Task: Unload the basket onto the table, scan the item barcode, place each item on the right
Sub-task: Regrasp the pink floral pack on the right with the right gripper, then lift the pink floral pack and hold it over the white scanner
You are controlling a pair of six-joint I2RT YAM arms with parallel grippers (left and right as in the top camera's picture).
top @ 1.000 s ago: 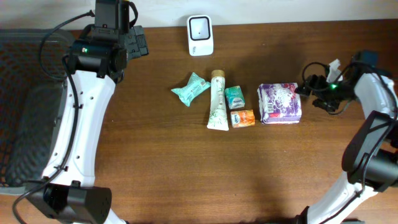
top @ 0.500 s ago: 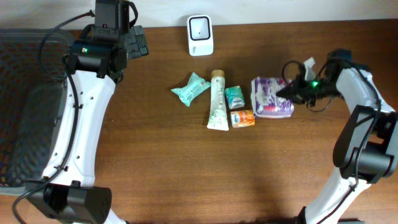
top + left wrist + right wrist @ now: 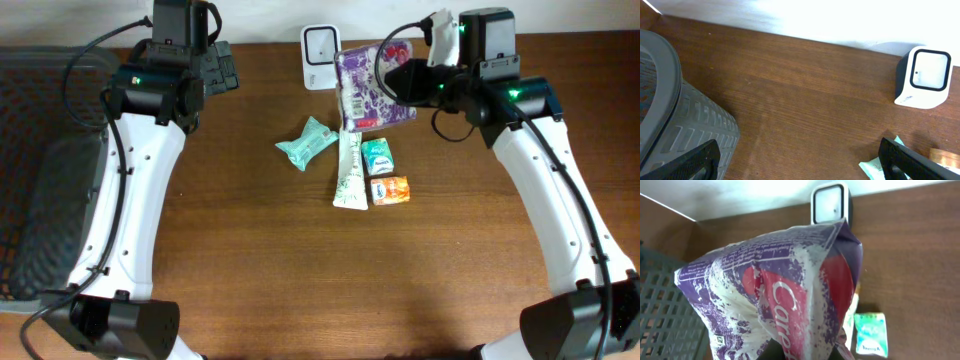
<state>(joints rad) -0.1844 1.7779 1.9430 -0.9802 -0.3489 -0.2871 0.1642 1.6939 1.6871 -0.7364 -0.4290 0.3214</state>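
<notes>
Now aloft: the right gripper [image 3: 398, 78], jaws clamped on one edge of the purple pack [image 3: 372, 88], holds it above the table at the back, just beside the scanner [image 3: 320, 45]. Seen from overhead, the pack's left edge overlaps the scanner's right side. From the right wrist, the pack hangs straight ahead of the jaws, its long axis running away from them, with the scanner window showing just past its far end. Whether a barcode faces that window cannot be told. The left gripper [image 3: 797, 155], jaws wide apart and empty, hovers left of the scanner near the basket [image 3: 670, 115]. A second ago the pack lay flat on the table right of the orange packet [image 3: 390, 190], the right jaws apart beside it; the left arm has not moved.
</notes>
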